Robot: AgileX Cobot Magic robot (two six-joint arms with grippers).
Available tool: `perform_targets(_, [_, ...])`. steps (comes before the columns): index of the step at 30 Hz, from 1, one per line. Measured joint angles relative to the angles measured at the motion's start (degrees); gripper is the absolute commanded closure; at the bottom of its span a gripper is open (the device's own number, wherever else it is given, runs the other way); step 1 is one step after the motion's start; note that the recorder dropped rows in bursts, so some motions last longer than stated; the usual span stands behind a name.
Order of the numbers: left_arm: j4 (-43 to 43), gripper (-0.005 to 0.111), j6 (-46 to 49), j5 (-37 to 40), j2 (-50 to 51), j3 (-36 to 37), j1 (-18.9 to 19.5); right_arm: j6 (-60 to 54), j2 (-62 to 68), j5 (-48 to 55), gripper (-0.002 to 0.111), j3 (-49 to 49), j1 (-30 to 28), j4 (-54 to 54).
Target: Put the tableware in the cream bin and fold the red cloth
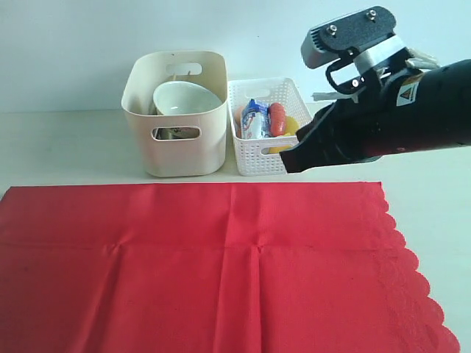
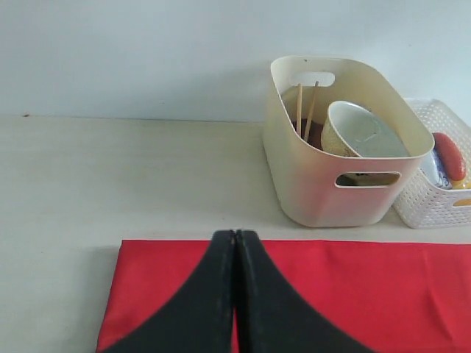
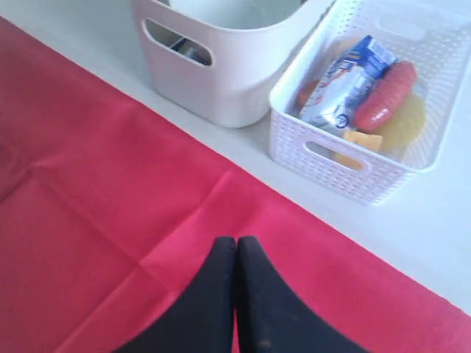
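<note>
Left gripper (image 2: 235,235) jaws together; right gripper (image 3: 236,240) jaws together, over red cloth (image 1: 206,265).

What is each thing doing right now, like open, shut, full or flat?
red cloth: spread flat, unfolded
cream bin: upright, partly filled
white bowl: tilted inside the bin
chopsticks: leaning upright in the bin
white lattice basket: upright, milk carton inside
left gripper: shut, empty
right gripper: shut, empty

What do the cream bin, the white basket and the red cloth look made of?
Cream bin: probably moulded plastic, smooth, with rounded corners and cut-out handles. White basket: likely plastic too, moulded in a lattice. Red cloth: thin fabric, seemingly, showing creases and a scalloped edge.
</note>
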Motion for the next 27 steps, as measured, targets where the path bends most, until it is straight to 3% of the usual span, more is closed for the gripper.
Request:
perform_targets(9, [0.0, 0.107, 0.0, -7.48, 0.0, 0.0, 0.0, -2.04, 6.52, -4.9, 0.108, 0.0, -5.64, -0.12])
perform_targets(16, [0.0, 0.107, 0.43, -8.39, 0.0, 0.32, 0.0, -2.36, 9.19, -4.44, 0.108, 0.0, -8.74, -0.12])
perform_targets(27, [0.0, 0.107, 2.74, -7.5, 9.02, 1.65, 0.0, -2.36, 9.3, 9.87, 0.108, -2.65, -8.98, 0.3])
